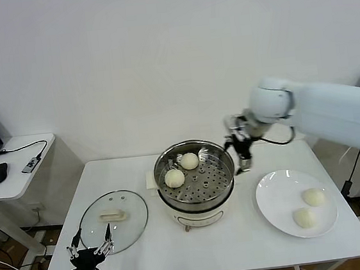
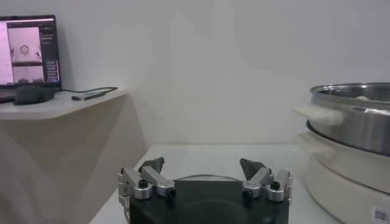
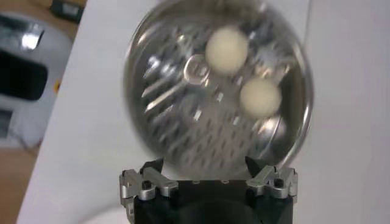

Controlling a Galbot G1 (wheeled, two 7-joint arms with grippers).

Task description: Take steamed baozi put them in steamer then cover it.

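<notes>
Baozi: two sat in the steamer at frame centre, two waited on the plate at lower right. Right tool hung open and empty beside the steamer's rim; next it likely needed to reach the plate. Left tool idled open near the cover, lower left.

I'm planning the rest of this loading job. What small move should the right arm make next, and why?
Probably swing the right claw over to the white plate and lower onto a baozi there. It hangs open and empty beside the steamer, which holds only two baozi, while two more wait on the plate; the cover lies on the table.
</notes>
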